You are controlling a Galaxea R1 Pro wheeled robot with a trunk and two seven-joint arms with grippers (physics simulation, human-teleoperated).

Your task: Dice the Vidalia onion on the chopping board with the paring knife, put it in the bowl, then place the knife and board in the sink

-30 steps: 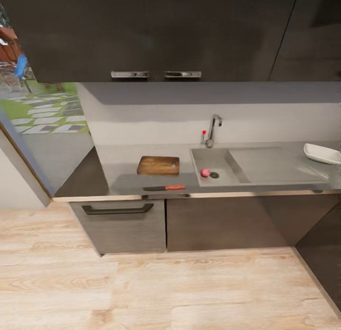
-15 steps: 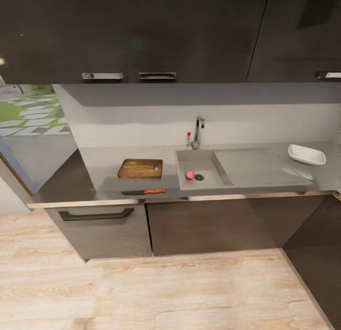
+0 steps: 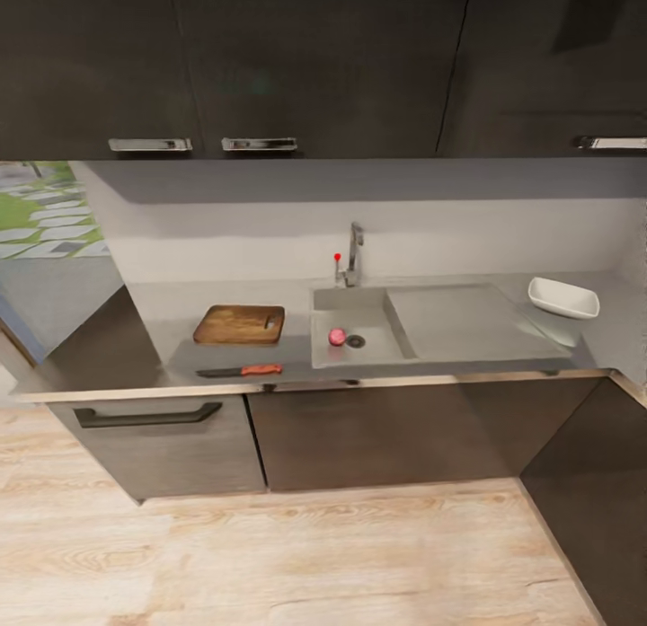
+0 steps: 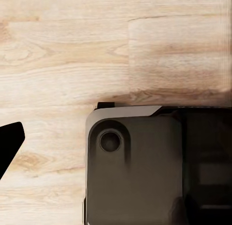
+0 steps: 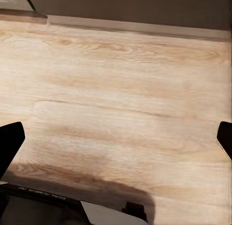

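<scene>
Lying in the sink (image 3: 359, 337) beside the drain, the onion (image 3: 337, 337) is being kept well apart from both pincers. The right pincer (image 5: 116, 138) is being held wide open over bare floor (image 5: 121, 89), gripping nothing; the left pincer's opening cannot be told.
</scene>
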